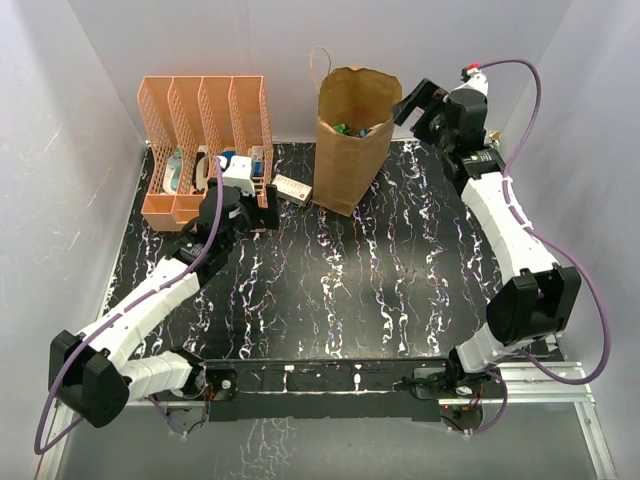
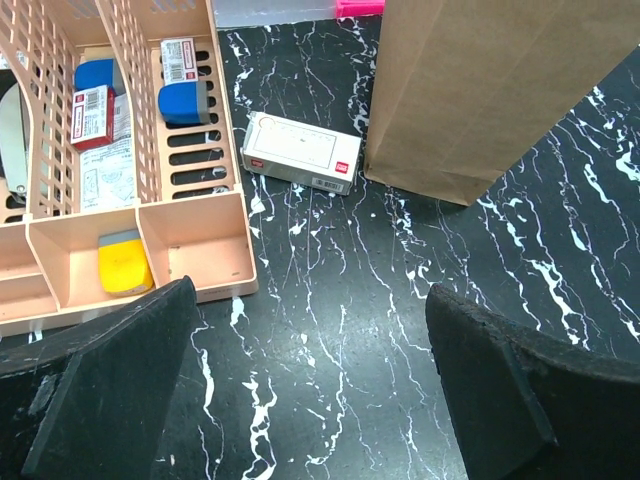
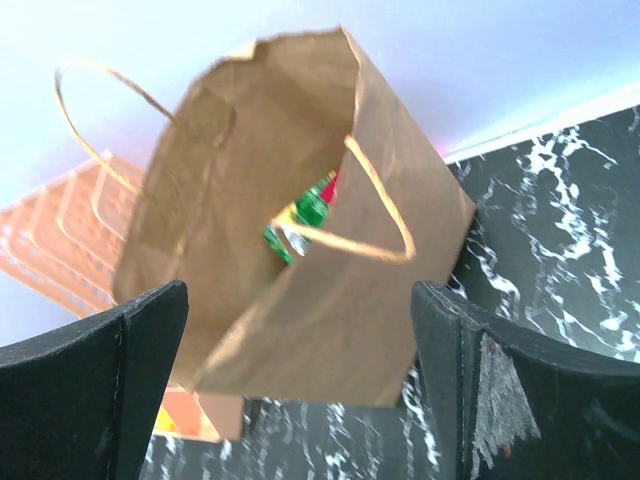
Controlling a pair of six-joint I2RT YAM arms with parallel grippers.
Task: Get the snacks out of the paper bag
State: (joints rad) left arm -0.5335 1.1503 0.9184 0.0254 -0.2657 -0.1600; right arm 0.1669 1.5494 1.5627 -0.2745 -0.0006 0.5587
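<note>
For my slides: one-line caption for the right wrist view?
Open right gripper faces the mouth of the paper bag, green and red snacks visible inside.

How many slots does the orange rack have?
4. They stand side by side in the orange rack, left to right, at the table's back left corner, left of the paper bag. None looks hidden.

Paper bag (image 1: 352,140): brown kraft paper, matt, lightly creased at the rim. Snacks (image 3: 305,215) inside it: glossy film, green and red showing. Tabletop (image 1: 350,290): black with white marble veining, smooth, faint sheen. File rack (image 1: 205,110): orange plastic mesh, smooth. Small box (image 2: 300,165): white card, smooth. Left pincer (image 2: 310,295): pads (image 2: 110,400) matt black, rough, scuffed. Arm shells (image 1: 150,300): white plastic, smooth.
</note>
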